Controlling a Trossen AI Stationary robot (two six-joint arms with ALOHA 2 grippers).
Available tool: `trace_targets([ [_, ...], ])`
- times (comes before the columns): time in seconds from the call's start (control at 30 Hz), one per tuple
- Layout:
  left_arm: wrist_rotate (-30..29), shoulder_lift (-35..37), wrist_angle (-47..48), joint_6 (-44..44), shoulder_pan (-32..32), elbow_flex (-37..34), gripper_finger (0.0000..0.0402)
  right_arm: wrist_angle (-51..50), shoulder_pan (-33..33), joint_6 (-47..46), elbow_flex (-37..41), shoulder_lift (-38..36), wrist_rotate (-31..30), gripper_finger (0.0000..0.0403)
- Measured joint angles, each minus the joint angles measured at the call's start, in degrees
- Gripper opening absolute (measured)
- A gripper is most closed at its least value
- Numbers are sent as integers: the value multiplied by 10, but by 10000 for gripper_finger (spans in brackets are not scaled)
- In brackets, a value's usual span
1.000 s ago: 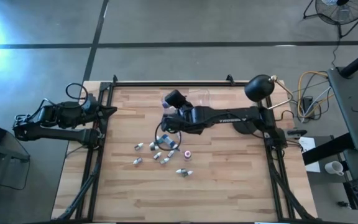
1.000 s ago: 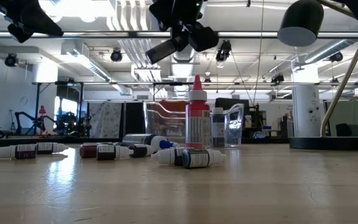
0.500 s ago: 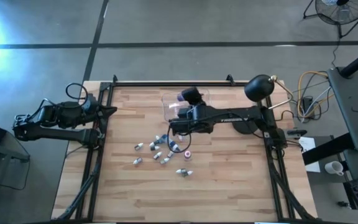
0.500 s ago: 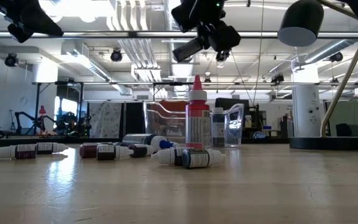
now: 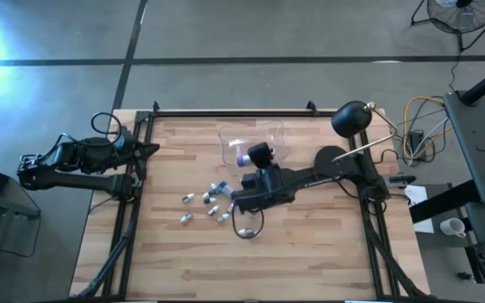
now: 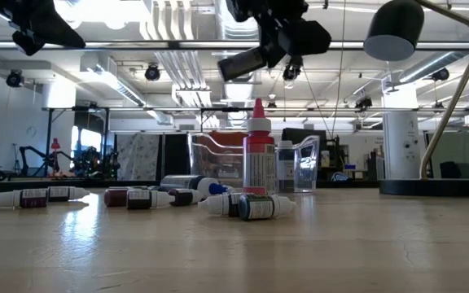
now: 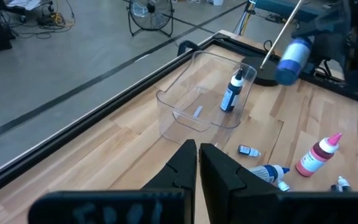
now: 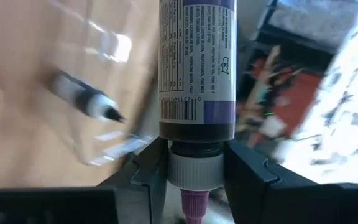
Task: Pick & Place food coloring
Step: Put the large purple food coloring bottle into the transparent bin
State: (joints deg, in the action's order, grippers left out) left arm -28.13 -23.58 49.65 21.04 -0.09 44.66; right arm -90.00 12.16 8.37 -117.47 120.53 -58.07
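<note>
Gripping a purple-capped food coloring bottle (image 8: 197, 68): right fingers (image 8: 248, 173), part-open.

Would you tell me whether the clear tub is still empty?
No, in the left wrist view one dark-capped bottle already lies inside the clear tub.

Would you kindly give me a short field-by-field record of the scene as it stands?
Right gripper: part-open around a purple food coloring bottle, raised above the table
Left gripper: fingers shut, empty, parked at the table's left edge
Clear tub: one dark bottle inside
Loose bottles: lying mid-table; one pink bottle upright
</note>
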Motion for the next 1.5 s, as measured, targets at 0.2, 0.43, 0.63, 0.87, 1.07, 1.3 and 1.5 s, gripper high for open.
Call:
trace_targets([
  [0.2, 0, -2, 0, 1, 0, 0, 0, 0, 15, -254, 2, -5, 155, 116],
  [0.43, 0, -2, 0, 1, 0, 0, 0, 0, 12, -624, 40, -38, 363, 116],
  [0.63, 0, -5, -1, -2, 0, 0, 0, 2, 15, -749, 139, -97, 619, 116],
  [0.87, 0, -12, -19, -19, 0, 0, 0, 2, 20, -729, 283, -152, 871, 116],
  [1.07, 0, -16, -20, -19, 0, 0, 0, 7, 19, -658, 388, -168, 1045, 118],
  [1.3, -1, -17, -21, -15, 0, 0, 0, 29, 26, -578, 499, -162, 1149, 118],
  [1.5, -1, -17, -21, -15, 0, 0, 0, 144, 26, -595, 570, -161, 1209, 118],
])
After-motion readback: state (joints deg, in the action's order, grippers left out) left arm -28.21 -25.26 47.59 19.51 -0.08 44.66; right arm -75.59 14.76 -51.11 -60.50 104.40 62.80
